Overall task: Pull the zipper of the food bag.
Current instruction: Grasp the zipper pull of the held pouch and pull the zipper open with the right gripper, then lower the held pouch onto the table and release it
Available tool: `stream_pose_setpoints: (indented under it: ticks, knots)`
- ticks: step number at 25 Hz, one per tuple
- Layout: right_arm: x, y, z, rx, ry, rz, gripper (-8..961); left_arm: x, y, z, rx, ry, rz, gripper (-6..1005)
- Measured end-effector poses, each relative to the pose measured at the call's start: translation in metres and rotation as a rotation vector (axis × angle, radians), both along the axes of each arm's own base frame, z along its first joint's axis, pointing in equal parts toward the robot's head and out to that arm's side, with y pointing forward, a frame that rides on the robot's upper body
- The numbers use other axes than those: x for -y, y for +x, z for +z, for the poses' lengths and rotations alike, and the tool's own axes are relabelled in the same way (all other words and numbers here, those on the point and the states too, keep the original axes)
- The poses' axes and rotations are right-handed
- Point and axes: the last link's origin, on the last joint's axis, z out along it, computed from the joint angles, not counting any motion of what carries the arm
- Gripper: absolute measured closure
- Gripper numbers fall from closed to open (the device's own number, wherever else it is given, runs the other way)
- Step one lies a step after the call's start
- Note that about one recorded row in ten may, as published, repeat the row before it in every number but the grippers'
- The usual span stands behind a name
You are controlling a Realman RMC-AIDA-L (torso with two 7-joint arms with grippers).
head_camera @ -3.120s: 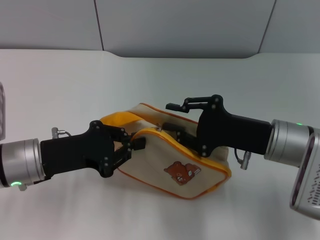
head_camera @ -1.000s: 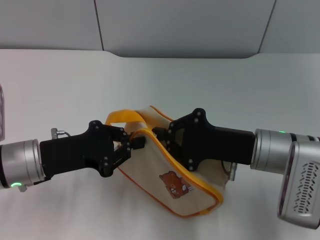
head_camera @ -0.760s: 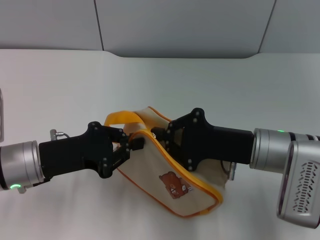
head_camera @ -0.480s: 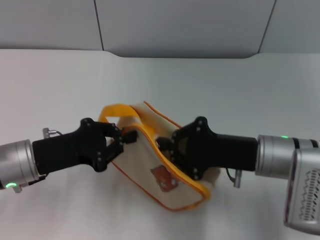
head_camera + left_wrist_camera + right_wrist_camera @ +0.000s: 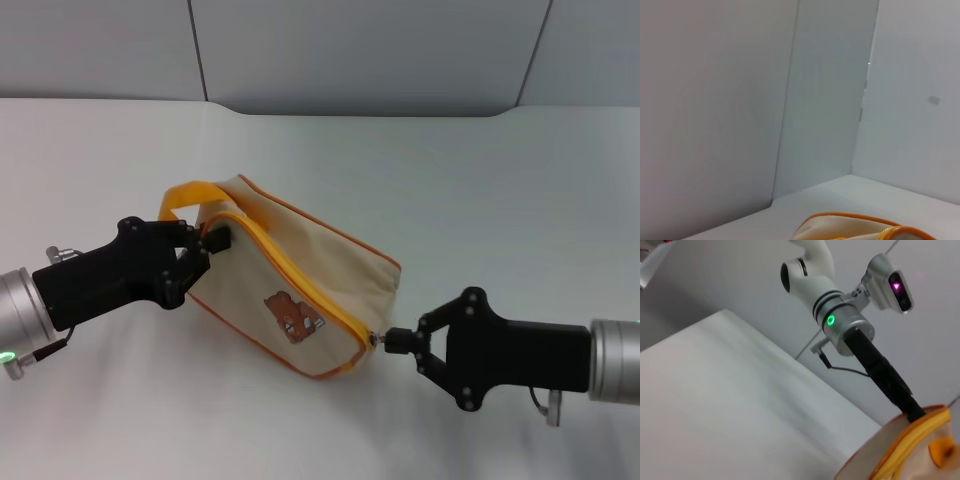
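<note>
The food bag (image 5: 310,250), beige with orange piping and a bear picture (image 5: 293,312), lies tilted on the white table. Its yellow-orange zipper (image 5: 300,284) runs along the near top edge. My left gripper (image 5: 208,243) is shut on the bag's left end, beside the orange loop handle (image 5: 183,194). My right gripper (image 5: 393,342) is shut on the small silver pull tab (image 5: 376,340) at the zipper's right end. The bag's edge shows in the left wrist view (image 5: 855,226) and the right wrist view (image 5: 905,452), which also shows my left arm (image 5: 850,325).
The white table (image 5: 470,170) stretches all around the bag. Grey wall panels (image 5: 360,50) stand behind its far edge. Nothing else is on the table in view.
My right gripper has travelled from the zipper's left part to its right end, moving right and nearer. My left gripper and the bag's left end have shifted left; the bag now lies stretched.
</note>
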Motion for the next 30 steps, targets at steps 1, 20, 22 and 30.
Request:
stream_pose_setpoints:
  ticks: [1, 20, 22, 30]
  knots:
    - [0.001, 0.001, 0.001, -0.005, 0.006, -0.009, 955, 0.000, 0.000, 0.000, 0.000, 0.000, 0.000, 896]
    - [0.004, -0.001, 0.043, -0.417, -0.203, -0.466, 697, 0.033, -0.012, -0.037, 0.123, 0.005, 0.154, 874]
    - [0.005, 0.000, 0.047, -0.436, -0.240, -0.503, 628, 0.037, -0.014, -0.041, 0.117, 0.017, 0.159, 871]
    - [0.005, 0.003, 0.051, -0.455, -0.323, -0.595, 296, 0.042, -0.016, -0.042, 0.118, 0.010, 0.162, 862]
